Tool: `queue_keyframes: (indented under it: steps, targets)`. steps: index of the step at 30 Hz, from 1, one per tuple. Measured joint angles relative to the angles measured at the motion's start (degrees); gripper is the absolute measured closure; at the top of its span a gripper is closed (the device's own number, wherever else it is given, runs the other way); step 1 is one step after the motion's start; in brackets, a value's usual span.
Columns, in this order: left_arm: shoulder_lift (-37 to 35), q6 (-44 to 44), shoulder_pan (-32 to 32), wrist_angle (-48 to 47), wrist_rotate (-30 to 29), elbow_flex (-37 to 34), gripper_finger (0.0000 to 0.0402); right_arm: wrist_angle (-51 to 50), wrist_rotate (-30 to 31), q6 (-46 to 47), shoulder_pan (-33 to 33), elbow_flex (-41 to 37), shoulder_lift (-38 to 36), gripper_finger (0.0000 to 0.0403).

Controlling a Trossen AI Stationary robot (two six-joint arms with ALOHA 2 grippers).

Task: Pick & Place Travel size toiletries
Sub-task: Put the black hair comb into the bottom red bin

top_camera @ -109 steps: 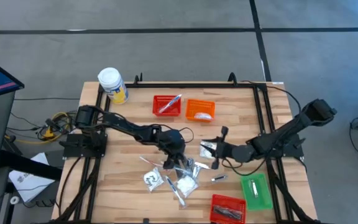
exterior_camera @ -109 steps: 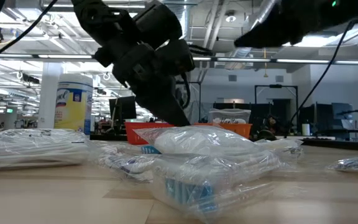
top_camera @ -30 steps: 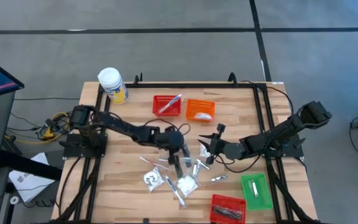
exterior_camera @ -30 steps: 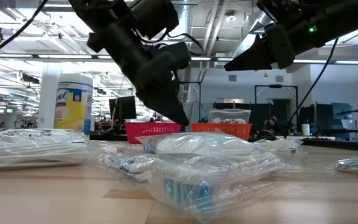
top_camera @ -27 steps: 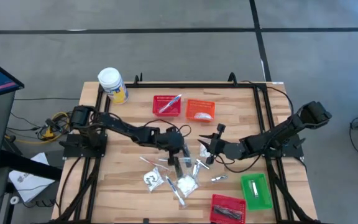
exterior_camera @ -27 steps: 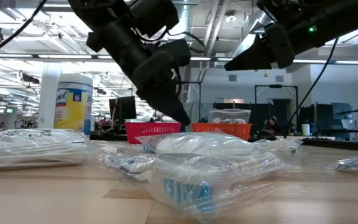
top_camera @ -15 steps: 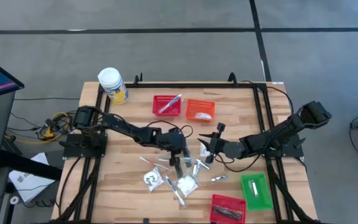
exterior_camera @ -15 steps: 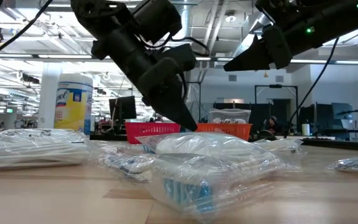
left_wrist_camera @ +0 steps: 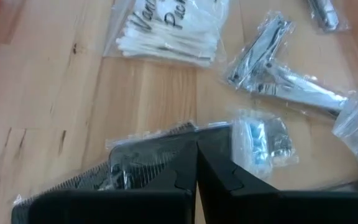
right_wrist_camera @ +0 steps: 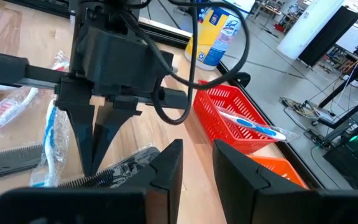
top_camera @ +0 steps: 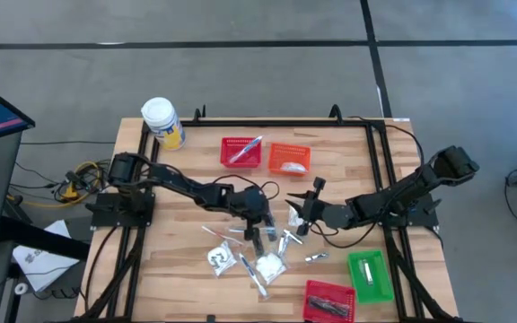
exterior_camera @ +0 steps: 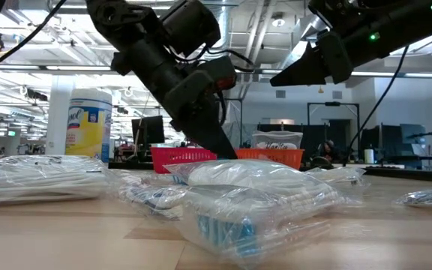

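The travel size toiletries point(top_camera: 260, 262) lie scattered on the wood between the arms: clear-wrapped packets point(exterior_camera: 253, 196), a swab packet point(left_wrist_camera: 169, 31) and silver-grey pieces point(left_wrist_camera: 263, 53). My left gripper point(top_camera: 257, 231) stands over the heap's far side, pointing down, shut and empty over a clear packet holding a black comb point(left_wrist_camera: 129, 163). My right gripper point(top_camera: 299, 219) hovers open just to its right, above the table, touching nothing point(right_wrist_camera: 194, 163). The low view shows the left fingers point(exterior_camera: 223, 146) coming down behind the near packets. My left gripper point(left_wrist_camera: 196, 142) is shut above the comb packet, pointing down. The wrapper's clear edge point(left_wrist_camera: 188, 127) peaks right at the fingertips. The packet runs off beside one finger point(right_wrist_camera: 89, 158), and that finger hides part of it. The packet lies on the table.
At the far side stand a red basket point(top_camera: 240, 151) holding a toothbrush, an orange basket point(top_camera: 289, 159) and a white-lidded yellow jar point(top_camera: 162, 123). A green basket point(top_camera: 369, 274) and another red basket point(top_camera: 328, 301) sit at the near right. Bare wood lies at the table's left.
My left gripper has drifted a little toward the table's far side, staying shut and pointing down.
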Motion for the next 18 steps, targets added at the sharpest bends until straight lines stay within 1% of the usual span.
queue_keyframes:
  steps: [3, 13, 18]
  targets:
    - [0.2, 0.0, 0.0, -0.3, 1.5, 0.0, 0.0401, 0.0, 0.0, 0.0, 0.0, 0.0, 0.0, 0.0322]
    - [1.9, 0.0, 1.0, -0.2, 2.7, 0.0, 0.0401, 0.0, 0.0, 0.0, 0.0, 0.0, 0.0, 0.0322]
    - [4.9, -0.2, 1.6, 0.3, 8.5, 1.6, 0.0400, -0.3, 0.0, -0.1, 0.0, 0.0, 0.0, 0.0322]
